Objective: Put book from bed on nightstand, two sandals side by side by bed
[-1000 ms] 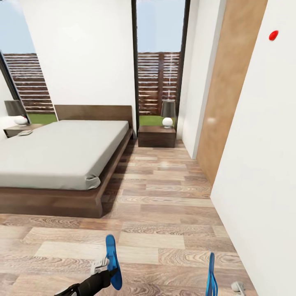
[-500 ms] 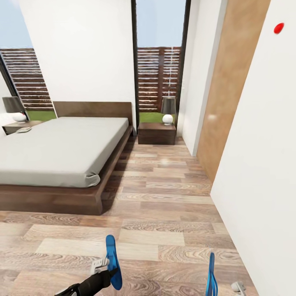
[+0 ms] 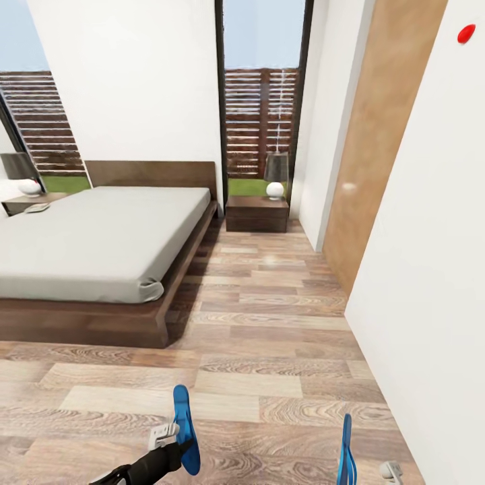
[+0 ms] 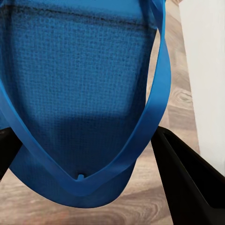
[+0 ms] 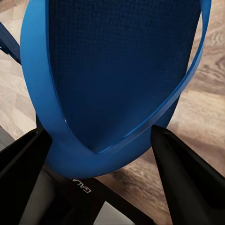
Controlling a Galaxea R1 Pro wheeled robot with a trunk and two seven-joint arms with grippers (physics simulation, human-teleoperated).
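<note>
At the head view's lower edge I hold the two bright blue sandals over the wood floor. My left gripper (image 3: 172, 441) is shut on one sandal (image 3: 182, 421); the wrist view has its sole and strap (image 4: 79, 93) between black fingers (image 4: 187, 183). My right gripper (image 3: 367, 471) is shut on the other sandal (image 3: 346, 448), seen edge-on, with its sole (image 5: 117, 70) between the fingers (image 5: 187, 178). The bed (image 3: 101, 242) lies ahead on the left, with one nightstand (image 3: 256, 214) to its right. A second nightstand (image 3: 20, 202) stands at its far side, and the bed's far left edge carries a small flat object (image 3: 37, 208), too small to identify.
A white wall (image 3: 424, 269) runs close along my right, with a light-brown door (image 3: 377, 155) further ahead. A lamp (image 3: 275, 176) stands on the near nightstand in front of a tall window (image 3: 259, 128). Open plank floor (image 3: 269, 323) stretches between the bed and the wall.
The whole view has shifted a little as the camera moved; bed and nightstands sit slightly higher in the picture. Both sandals stay in the grippers, in the same place.
</note>
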